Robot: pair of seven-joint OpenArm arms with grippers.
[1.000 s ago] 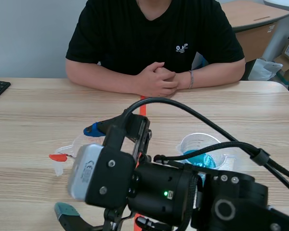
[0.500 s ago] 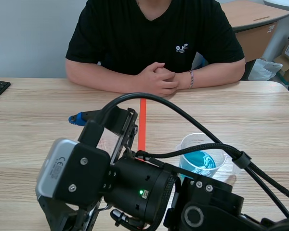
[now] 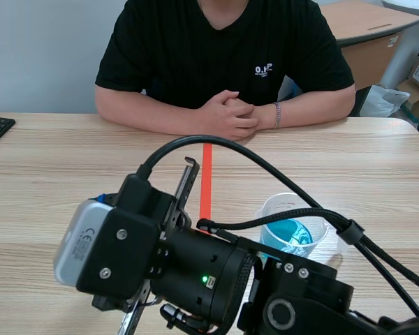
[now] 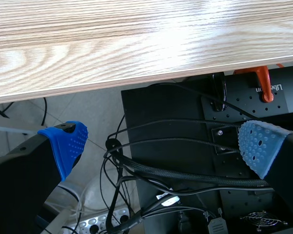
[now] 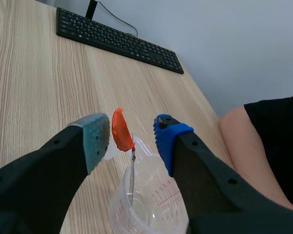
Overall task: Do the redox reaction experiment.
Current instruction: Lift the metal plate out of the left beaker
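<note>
Clear measuring beaker [image 5: 147, 201], thin metal rod [image 5: 131, 180] leaning inside, sitting on table [image 5: 29, 97] just ahead of right end effector [image 5: 131, 137], which is hovering and closing, gripping nothing. Likely best: closing gently on orange-red piece [image 5: 120, 131] to grip metal rod. Left end effector [image 4: 162, 146] hanging open, empty.

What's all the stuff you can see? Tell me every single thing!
table: one, light wood, under everything
beaker of blue liquid: one, clear, right of tape line
empty beaker: one, clear, red marks, below right gripper
thin metal rod: one, orange-red piece at top, tip inside empty beaker
keyboard: one, black, table's left edge
cables: several, black, under table
person: one, black T-shirt, across table, hands clasped
left gripper: one, blue pads, open, beyond table's edge
right gripper: one, grey-green and blue pads, closing
</note>
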